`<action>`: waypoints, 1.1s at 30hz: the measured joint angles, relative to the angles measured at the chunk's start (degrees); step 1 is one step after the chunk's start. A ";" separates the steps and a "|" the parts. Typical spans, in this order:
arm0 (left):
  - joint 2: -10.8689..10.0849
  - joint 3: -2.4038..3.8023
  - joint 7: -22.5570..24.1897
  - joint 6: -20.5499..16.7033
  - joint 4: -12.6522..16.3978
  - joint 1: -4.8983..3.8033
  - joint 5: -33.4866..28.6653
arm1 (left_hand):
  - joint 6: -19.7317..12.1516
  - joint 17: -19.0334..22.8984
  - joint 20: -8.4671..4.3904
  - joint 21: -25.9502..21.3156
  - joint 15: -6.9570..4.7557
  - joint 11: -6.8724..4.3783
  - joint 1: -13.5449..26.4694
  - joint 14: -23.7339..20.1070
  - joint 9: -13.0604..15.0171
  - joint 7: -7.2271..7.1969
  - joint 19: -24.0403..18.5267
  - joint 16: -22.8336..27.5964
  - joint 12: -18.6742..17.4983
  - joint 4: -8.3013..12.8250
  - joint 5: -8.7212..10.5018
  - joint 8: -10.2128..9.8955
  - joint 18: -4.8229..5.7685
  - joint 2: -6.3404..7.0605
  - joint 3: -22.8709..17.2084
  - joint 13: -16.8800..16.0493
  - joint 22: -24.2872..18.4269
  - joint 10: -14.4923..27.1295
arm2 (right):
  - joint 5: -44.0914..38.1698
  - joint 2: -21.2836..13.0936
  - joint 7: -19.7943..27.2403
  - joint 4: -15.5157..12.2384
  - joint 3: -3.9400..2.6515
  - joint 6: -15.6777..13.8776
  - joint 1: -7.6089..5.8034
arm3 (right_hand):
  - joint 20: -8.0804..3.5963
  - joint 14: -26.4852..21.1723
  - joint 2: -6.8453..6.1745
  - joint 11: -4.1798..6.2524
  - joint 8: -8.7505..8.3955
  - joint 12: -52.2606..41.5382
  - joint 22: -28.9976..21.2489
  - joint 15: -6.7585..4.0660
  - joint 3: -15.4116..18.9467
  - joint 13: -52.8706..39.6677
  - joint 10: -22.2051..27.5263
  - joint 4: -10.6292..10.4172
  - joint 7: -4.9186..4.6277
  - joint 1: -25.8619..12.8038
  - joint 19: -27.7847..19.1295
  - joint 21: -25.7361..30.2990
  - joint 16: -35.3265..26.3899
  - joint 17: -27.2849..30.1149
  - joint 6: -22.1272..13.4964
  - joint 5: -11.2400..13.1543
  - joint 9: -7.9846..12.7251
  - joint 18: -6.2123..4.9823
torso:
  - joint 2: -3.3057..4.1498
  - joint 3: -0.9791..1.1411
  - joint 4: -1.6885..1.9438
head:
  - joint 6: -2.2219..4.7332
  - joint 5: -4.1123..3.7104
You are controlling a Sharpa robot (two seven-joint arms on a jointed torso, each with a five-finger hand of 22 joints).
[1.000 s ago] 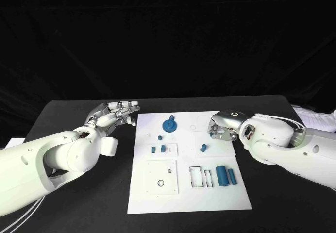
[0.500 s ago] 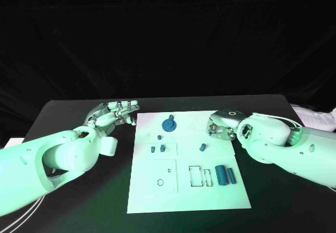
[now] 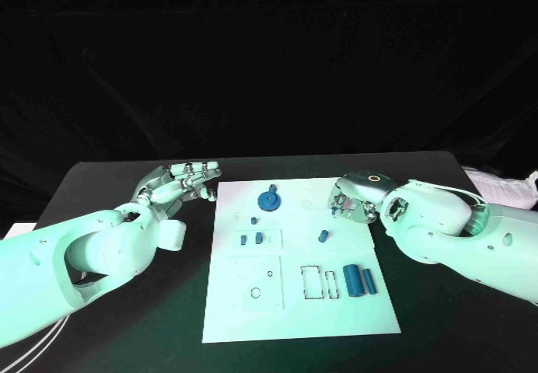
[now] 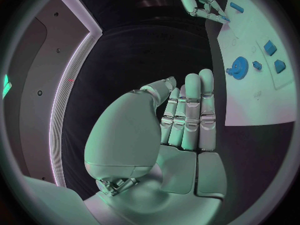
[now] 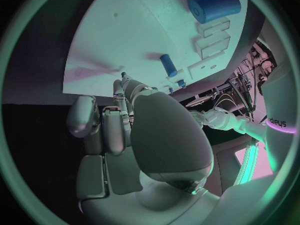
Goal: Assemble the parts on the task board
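The task board (image 3: 301,307) lay in the middle of the black tabletop (image 3: 101,186), reaching from near the far edge toward the near edge. On its far part a blue gear (image 3: 270,201) stood, with a small blue peg (image 3: 256,221) just nearer than it. Two small blue blocks (image 3: 253,238) sat side by side a little closer still, toward the board's left side, and another small blue peg (image 3: 324,235) stood upright near the board's right side. Toward the near right part, two blue cylinders (image 3: 360,280) lay side by side, just beside a pair of rectangular cutouts (image 3: 319,282).

The left hand (image 3: 185,183) hovered off the board's far left corner, above the bare tabletop; in the left wrist view its fingers (image 4: 187,116) were stretched out straight and pressed close together, holding nothing, well apart from any part.

The right hand (image 3: 350,203) was at the board's far right edge, fingers pointing down toward the board. In the right wrist view its fingers (image 5: 119,120) were curled with their tips well above the board's surface near the small blue peg; whether they pinched anything I could not tell.
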State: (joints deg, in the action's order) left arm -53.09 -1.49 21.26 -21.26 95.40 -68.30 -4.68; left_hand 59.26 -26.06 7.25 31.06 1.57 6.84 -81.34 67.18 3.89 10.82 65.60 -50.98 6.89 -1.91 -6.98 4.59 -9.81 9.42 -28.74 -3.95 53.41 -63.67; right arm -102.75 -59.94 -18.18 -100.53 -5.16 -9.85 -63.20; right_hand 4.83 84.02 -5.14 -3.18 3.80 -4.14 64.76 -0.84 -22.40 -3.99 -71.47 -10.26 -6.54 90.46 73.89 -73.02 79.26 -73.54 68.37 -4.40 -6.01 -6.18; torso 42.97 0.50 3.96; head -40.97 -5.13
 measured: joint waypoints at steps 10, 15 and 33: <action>0.15 0.00 -0.01 0.02 -0.16 0.01 0.00 | 0.00 0.00 0.00 0.00 0.09 0.00 0.00 0.09 0.00 0.00 0.00 0.00 0.00 0.00 0.00 0.00 0.00 0.00 0.00 0.01 0.00 0.00 | 2.04 -1.06 -0.05 -4.97 -0.38 -2.22 -0.80 | 0.20 0.00 -0.67 -0.20 0.11 0.18 0.30 0.00 -1.08 0.01 -0.20 0.36 0.00 -1.33 0.20 -0.24 0.29 -0.07 -0.02 0.30 -0.02 0.00 | 0.00 -0.02 0.03 | 0.07 -0.03; 0.29 -0.01 -0.01 0.05 -0.23 0.03 0.00 | 0.00 0.00 0.00 0.00 0.09 0.00 0.00 0.09 0.00 0.00 0.00 0.00 0.00 0.00 0.00 0.00 0.00 0.00 0.00 0.01 0.00 0.00 | 3.04 0.29 0.02 -7.81 -0.43 -2.84 -0.19 | 0.20 0.00 -0.60 -0.19 0.11 0.21 0.33 0.00 -1.10 0.07 -0.21 0.34 -0.02 -1.53 0.20 -0.23 0.29 -0.06 -0.07 0.30 -0.08 0.00 | 0.02 -0.03 0.10 | -0.13 0.46; 1.49 -0.02 -0.02 0.64 -0.69 0.29 0.00 | 0.00 0.05 0.00 0.00 0.10 0.00 0.00 0.10 -0.01 0.00 0.00 0.00 0.22 0.00 0.00 0.00 0.00 0.00 0.00 0.01 -0.05 0.00 | 3.67 7.81 1.27 -11.15 0.26 -2.37 8.42 | 0.20 0.00 -0.83 -0.20 0.03 0.21 0.24 0.01 -1.40 0.08 -0.20 0.65 -0.25 -1.74 0.19 -0.22 0.29 0.04 0.00 0.44 -0.18 0.00 | -0.12 -0.70 0.02 | -1.60 3.01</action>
State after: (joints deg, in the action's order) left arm -51.59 -1.51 21.24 -20.62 94.71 -68.02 -4.68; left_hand 59.26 -26.01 7.25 31.06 1.67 6.84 -81.34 67.28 3.88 10.83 65.60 -50.98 7.11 -1.91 -6.98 4.59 -9.81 9.43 -28.75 -3.94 53.36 -63.66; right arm -99.08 -52.13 -16.91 -111.68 -4.89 -12.22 -54.77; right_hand 5.03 84.02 -5.97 -3.38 3.83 -3.93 65.00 -0.83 -23.80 -3.91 -71.68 -9.61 -6.79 88.72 74.09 -73.24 79.55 -73.50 68.36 -3.96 -6.19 -6.18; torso 42.85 -0.20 3.98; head -42.57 -2.11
